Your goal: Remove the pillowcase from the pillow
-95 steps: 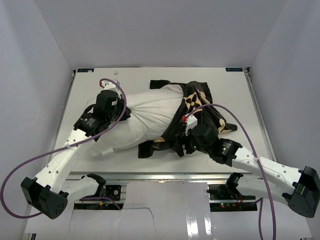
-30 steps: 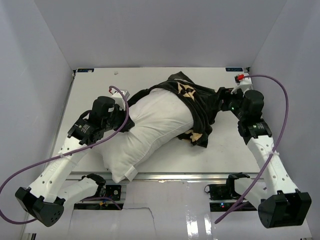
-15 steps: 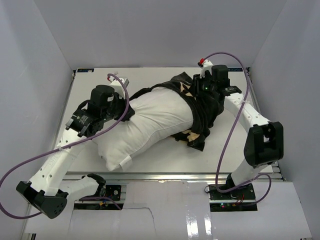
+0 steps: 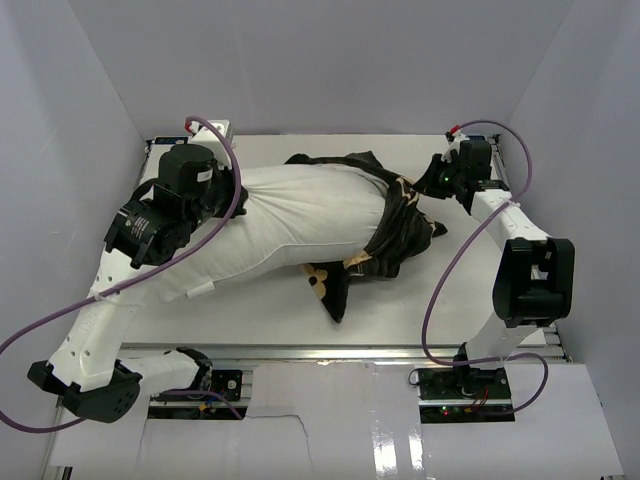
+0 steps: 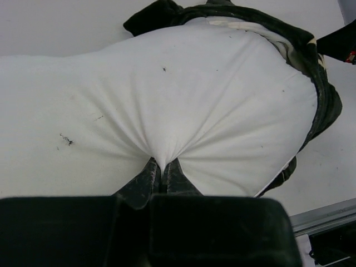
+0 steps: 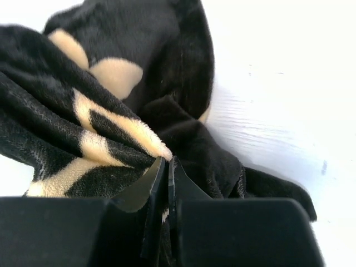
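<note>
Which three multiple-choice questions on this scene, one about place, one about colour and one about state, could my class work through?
1. Where is the pillowcase bunched?
A. At the pillow's end nearer the right gripper.
B. At the opposite end.
C. Across the pillow's middle.
2. What colour is the pillowcase's pattern?
A. Red.
B. Tan.
C. Blue.
3. What is the left gripper doing?
A. Hanging open.
B. Pinching the pillow.
C. Pinching the pillowcase.
Answers: 1 A, black fabric gathers at that end; 2 B, tan shapes on black; 3 B, its fingers close on white fabric.
</note>
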`<state>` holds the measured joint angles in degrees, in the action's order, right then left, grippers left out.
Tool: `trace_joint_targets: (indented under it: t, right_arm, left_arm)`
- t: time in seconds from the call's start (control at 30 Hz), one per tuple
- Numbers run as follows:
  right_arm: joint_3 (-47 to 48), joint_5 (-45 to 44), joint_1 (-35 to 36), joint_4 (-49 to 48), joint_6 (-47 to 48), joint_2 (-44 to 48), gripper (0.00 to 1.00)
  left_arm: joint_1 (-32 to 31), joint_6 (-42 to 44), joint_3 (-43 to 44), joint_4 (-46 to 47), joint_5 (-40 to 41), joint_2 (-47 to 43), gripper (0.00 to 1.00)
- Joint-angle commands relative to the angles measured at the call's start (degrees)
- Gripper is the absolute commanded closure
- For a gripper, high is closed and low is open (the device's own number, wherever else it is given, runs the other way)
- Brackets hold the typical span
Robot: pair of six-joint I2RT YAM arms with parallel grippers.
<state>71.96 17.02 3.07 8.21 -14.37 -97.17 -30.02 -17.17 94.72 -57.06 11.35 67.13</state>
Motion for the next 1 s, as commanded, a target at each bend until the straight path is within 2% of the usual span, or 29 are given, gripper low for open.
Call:
trace_joint_targets:
  t: [0.0, 0.27, 0.37, 0.53, 0.67, 0.7, 0.73, 0.83, 0.87, 0.93, 0.97]
  right_arm:
    - [-2.43, -15.42, -6.23, -4.42, 0.4, 0.83, 0.92]
    - [-4.55, -15.61, -10.81, -5.04, -1.8, 5.14, 0.92]
    - [-4.12, -13.68, -10.8, -5.04, -1.45, 6.29, 0.92]
    - [-1.74, -15.18, -10.89, -2.32, -0.39, 6.72, 0.92]
    - [-4.02, 3.68, -7.75, -3.56, 0.92, 9.35, 0.9]
    - [-4.89, 4.42, -6.25, -3.38, 1.36, 10.15, 0.81]
    - [-6.03, 4.95, -4.58, -3.2, 2.06, 11.28, 0.53]
    - [-16.03, 15.64, 0.17, -11.07, 1.11, 17.26, 0.31]
    - [-18.76, 18.38, 2.79, -12.93, -0.03, 20.58, 0.27]
    - [-25.8, 17.01, 7.62, -15.58, 0.3, 24.28, 0.22]
    - [-28.26, 16.3, 12.7, -17.07, 0.05, 27.35, 0.21]
  left_arm:
    - [1.1, 0.38, 5.39, 2.57, 13.41, -7.54, 1.0]
    - [1.02, 0.29, 13.11, -1.56, 22.3, -9.12, 1.0]
    - [1.02, 0.47, 12.87, -1.92, 21.52, -9.48, 1.0]
    - [1.1, -0.32, 10.23, -2.71, 22.31, -10.09, 1.0]
    - [1.02, -1.73, 6.46, -0.61, 17.22, -9.83, 1.0]
    - [1.1, -1.9, 3.92, 1.14, 15.99, -9.83, 1.0]
    - [1.02, -2.16, 2.77, 2.03, 14.33, -9.83, 1.0]
    - [1.1, -2.69, -0.49, 3.7, 14.13, -9.39, 1.0]
    - [1.02, -2.69, -1.11, 4.06, 14.22, -9.48, 1.0]
    - [1.02, -2.69, -2.25, 5.02, 14.4, -9.13, 1.0]
    - [1.02, -2.69, -2.34, 5.29, 14.4, -8.86, 1.0]
